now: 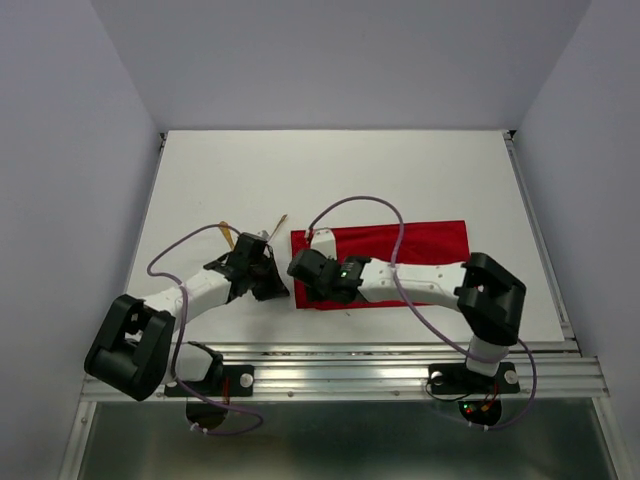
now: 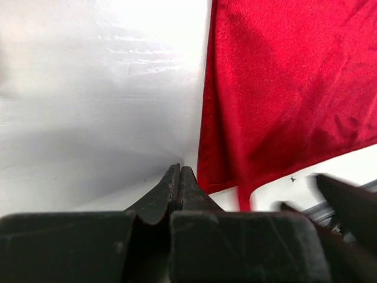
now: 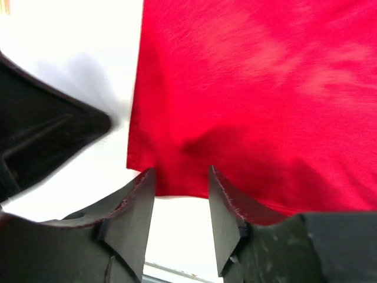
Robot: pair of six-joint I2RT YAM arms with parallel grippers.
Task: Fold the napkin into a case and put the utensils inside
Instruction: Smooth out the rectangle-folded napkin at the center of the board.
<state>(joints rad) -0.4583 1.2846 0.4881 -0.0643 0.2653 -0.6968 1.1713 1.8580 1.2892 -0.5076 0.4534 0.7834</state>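
A white desk [image 1: 400,180] sits boxed in by pale lavender walls [image 1: 60,150] on three sides, with a ribbed aluminium rail [image 1: 340,375] running along its near edge above a dull metal panel [image 1: 340,440].

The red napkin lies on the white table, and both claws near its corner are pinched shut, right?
Not quite. Only the left claw is pinched shut; the right wrist view shows the right claw with its fingers apart, at the edge of the red napkin on the white table.

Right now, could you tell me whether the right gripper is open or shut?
Open: the right gripper has its fingers apart, white table showing between them, the red napkin at their tips.
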